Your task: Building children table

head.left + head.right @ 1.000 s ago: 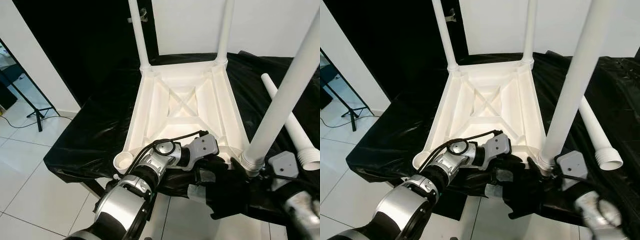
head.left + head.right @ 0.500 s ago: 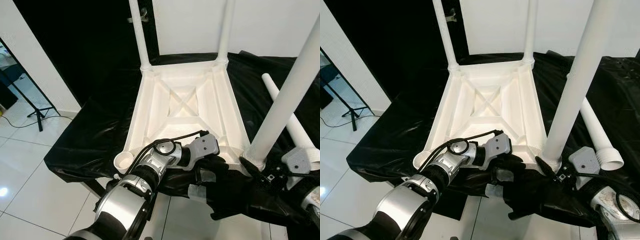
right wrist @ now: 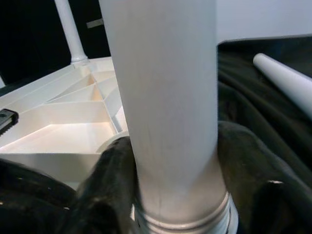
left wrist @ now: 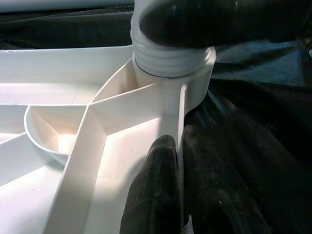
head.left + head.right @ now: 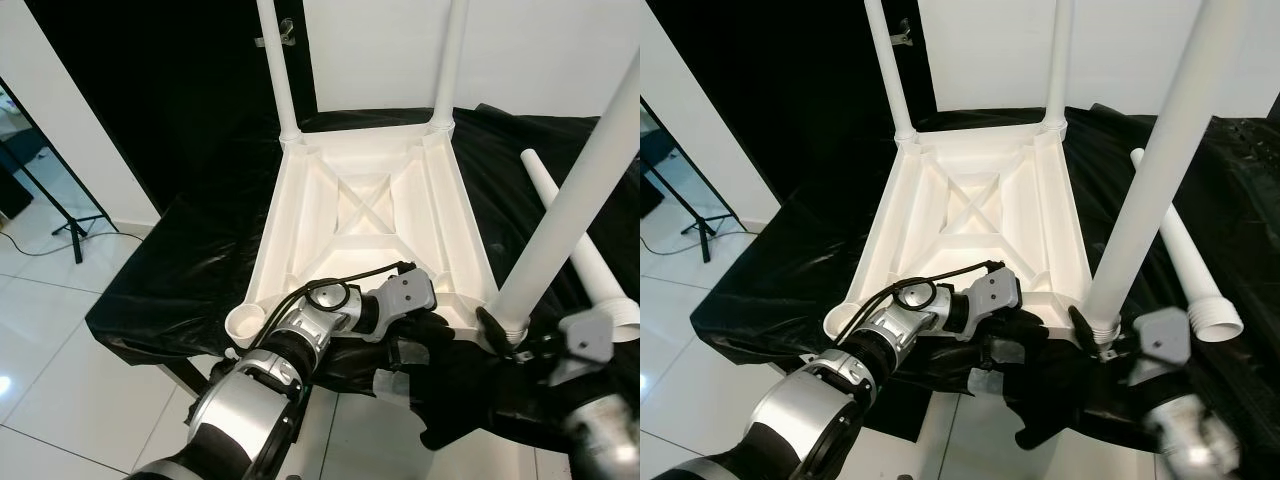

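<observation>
At the centre of the frame an upturned white tabletop (image 5: 370,215) lies on a bench draped in black sheet (image 5: 175,270), two legs (image 5: 275,70) already upright in its far corners. The left gripper (image 4: 178,195) has its jaws pinching the tabletop's near rim wall, beside the lower-right corner socket. The right gripper (image 3: 170,195) has its jaws clasped round the third leg (image 5: 570,200), seated in that socket. A loose leg (image 5: 585,250) lies at right on the sheet; the near-left socket (image 5: 245,322) stands empty, near the bench edge.
</observation>
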### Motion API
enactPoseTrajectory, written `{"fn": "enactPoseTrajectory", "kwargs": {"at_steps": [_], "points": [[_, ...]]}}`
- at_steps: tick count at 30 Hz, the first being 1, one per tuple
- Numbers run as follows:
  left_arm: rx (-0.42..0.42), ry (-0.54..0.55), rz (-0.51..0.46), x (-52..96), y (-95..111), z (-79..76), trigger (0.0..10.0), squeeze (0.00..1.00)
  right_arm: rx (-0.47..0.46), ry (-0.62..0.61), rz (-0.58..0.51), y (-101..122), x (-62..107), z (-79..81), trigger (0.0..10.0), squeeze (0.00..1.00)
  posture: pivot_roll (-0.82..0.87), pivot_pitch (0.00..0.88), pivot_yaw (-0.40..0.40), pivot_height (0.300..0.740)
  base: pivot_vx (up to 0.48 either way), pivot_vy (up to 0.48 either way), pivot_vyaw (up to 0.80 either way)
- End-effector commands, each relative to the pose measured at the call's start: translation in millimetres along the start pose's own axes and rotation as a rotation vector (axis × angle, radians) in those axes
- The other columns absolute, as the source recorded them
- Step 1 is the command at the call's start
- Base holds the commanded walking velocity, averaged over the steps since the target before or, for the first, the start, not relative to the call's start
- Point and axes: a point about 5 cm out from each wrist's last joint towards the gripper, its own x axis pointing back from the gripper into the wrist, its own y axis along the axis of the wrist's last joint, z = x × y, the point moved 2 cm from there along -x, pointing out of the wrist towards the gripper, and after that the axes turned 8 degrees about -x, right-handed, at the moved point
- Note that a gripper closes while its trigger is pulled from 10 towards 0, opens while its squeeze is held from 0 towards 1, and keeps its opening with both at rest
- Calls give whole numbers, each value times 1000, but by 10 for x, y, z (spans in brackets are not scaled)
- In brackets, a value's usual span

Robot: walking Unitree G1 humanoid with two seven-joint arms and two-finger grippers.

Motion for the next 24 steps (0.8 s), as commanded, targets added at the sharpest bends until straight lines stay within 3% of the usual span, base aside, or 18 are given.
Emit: {"fn": "enactPoseTrajectory", "kwargs": {"at_steps": [1, 6, 9, 10, 12, 13, 14, 17, 22, 23, 24], "points": [[119, 94, 133, -30, -347, -149, 10000, 0, 5, -41, 62, -142, 32, 8, 0, 0, -18, 0, 106, 740, 0, 0, 0], [121, 95, 135, -26, -354, -150, 10000, 0, 68, -229, -27, -33, 63, -98, 0, 0, -18, 0, 105, 740, 0, 0, 0], [121, 95, 137, -25, -357, -151, 10000, 0, 68, -264, -21, -41, 52, -114, 0, 0, -20, 0, 106, 740, 0, 0, 0], [120, 94, 137, -28, -355, -152, 10000, 0, 71, -239, -11, -51, 37, -84, 5490, 0, -23, 0, 105, 740, 0, 0, 0], [119, 93, 137, -31, -353, -153, 10000, 0, 77, -227, -8, -58, 29, -54, 5490, 0, -23, 0, 105, 740, 0, 0, 0], [119, 95, 136, -35, -345, -146, 10000, 0, 81, -195, -6, -57, 13, -33, 10000, 0, -24, 0, 104, 740, 0, 0, 0], [118, 97, 134, -38, -337, -140, 10000, 0, 79, -160, -7, -48, -4, -26, 10000, 1000, -24, 0, 104, 740, 0, 0, 0], [117, 99, 133, -43, -327, -132, 10000, 0, 88, -76, 5, -34, -51, -49, 10000, 1000, -26, 0, 103, 740, 0, 0, 0], [117, 101, 133, -39, -326, -127, 10000, 0, 154, -39, 11, 5, -116, -159, 10000, 1000, -26, 0, 102, 740, 0, 0, 0], [117, 105, 135, -26, -332, -118, 10000, 0, 180, 90, 7, 104, -186, -200, 10000, 0, -25, 0, 100, 740, 0, 0, 0], [117, 107, 136, -22, -334, -115, 10000, 0, 176, 147, 9, 134, -202, -191, 10000, 0, -25, 0, 100, 740, 0, 0, 0]]}}
